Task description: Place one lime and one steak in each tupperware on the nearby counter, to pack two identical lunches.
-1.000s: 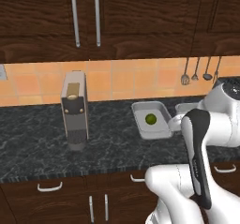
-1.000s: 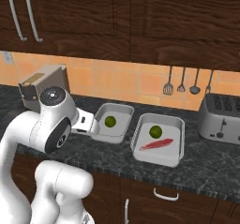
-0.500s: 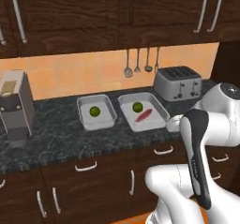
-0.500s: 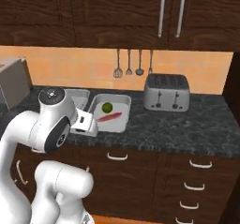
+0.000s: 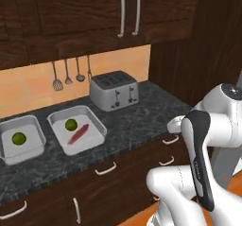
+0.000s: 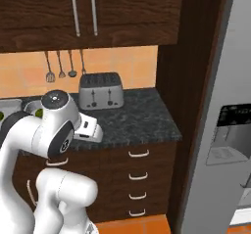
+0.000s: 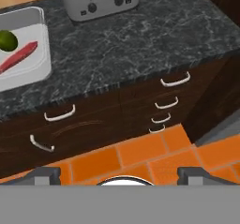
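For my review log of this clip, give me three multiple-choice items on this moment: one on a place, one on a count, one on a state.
1. Where does the steak lie?
A. In the right tray, beside a lime
B. On the bare counter
C. On top of the toaster

2. How many limes show in the left base view?
A. None
B. Two
C. Four

3. How is the gripper?
A. Shut on a lime
B. Shut on the steak
C. Open and empty

Answers:
1. A, the red slab lies inside the tray nearer the toaster, next to a green ball.
2. B, one in the right tray, the other lime in the left tray.
3. C, in the hand view the fingertips stand far apart with nothing between them.
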Robot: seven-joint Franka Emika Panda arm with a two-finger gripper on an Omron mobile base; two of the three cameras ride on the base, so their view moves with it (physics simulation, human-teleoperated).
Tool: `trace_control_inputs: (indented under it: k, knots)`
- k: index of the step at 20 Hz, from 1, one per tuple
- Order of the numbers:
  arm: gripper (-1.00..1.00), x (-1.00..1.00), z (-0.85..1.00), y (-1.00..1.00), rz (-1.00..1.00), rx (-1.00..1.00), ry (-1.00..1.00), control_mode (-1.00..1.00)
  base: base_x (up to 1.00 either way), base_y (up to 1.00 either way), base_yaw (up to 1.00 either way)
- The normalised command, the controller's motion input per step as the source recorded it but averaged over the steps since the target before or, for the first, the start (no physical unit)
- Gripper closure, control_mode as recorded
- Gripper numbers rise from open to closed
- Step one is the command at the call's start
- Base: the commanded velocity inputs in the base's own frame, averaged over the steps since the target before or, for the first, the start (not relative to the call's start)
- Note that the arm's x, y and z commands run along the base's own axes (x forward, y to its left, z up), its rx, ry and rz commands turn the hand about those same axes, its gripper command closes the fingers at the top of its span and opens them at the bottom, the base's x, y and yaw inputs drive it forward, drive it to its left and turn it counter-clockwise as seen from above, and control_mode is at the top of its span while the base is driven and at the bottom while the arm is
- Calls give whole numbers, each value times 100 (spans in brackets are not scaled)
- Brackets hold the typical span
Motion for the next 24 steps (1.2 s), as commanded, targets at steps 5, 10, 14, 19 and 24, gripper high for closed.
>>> trace_control_inputs:
  k: [5,10,14,19,24]
  knots:
    - [-100,0,0,0,0,0,0,100,8,-91,-42]
    - [-100,0,0,0,0,0,0,100,35,-98,-31]
    - [-100,0,0,0,0,0,0,100,32,-100,-30]
    - [-100,0,0,0,0,0,0,100,39,-79,-12]
    - [-100,0,0,0,0,0,0,100,58,-63,19]
